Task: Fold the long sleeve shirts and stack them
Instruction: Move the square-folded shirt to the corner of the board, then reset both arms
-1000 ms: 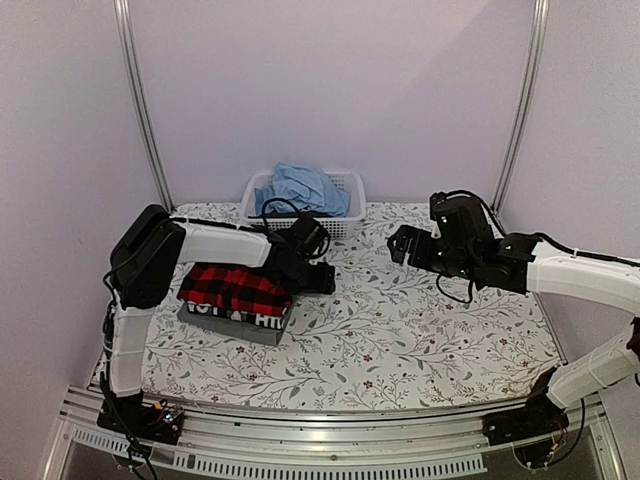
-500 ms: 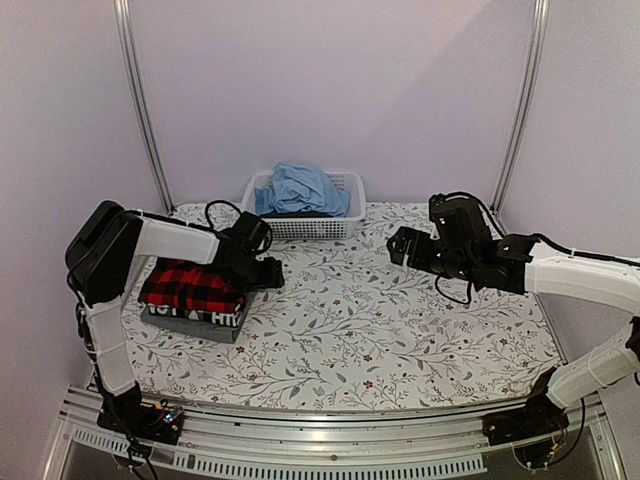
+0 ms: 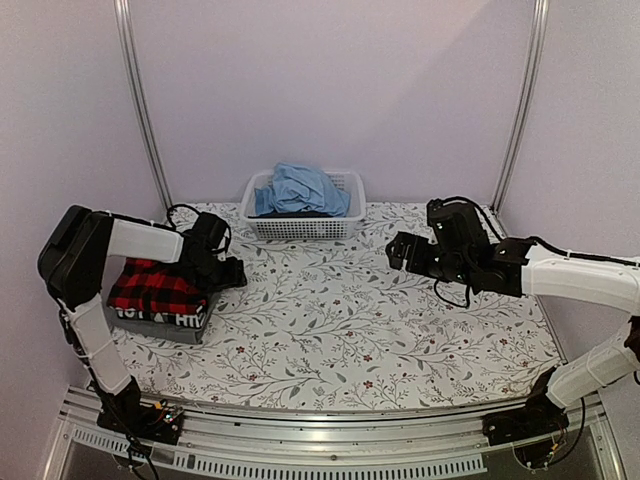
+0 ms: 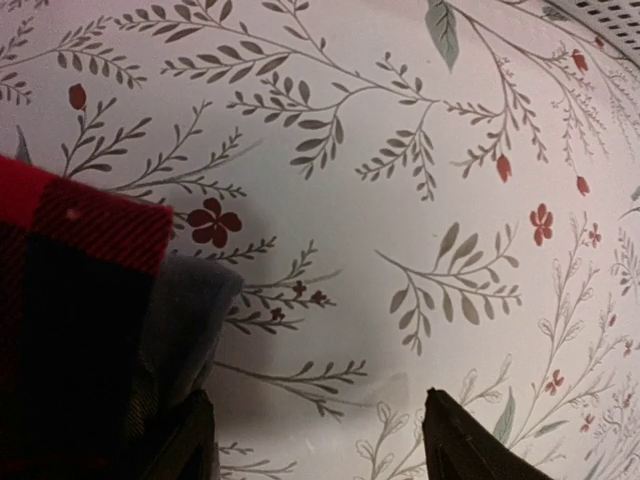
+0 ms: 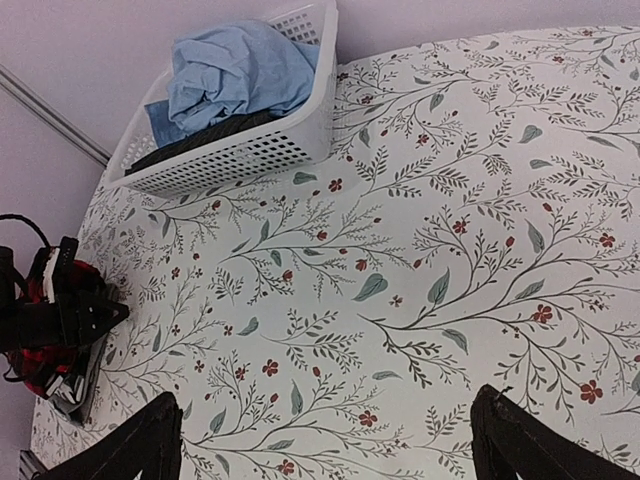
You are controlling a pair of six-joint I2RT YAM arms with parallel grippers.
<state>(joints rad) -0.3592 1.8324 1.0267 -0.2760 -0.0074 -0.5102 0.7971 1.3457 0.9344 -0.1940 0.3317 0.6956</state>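
The left gripper, open and empty, sits beside the red-and-black flannel atop the dark grey shirt. The right gripper hovers wide open, empty.

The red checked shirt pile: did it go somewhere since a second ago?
Yes. The left gripper swept left across the flowered table, sliding the folded red-and-black checked shirt and the dark grey lettered shirt under it along. The right gripper and the white plastic basket stayed put.
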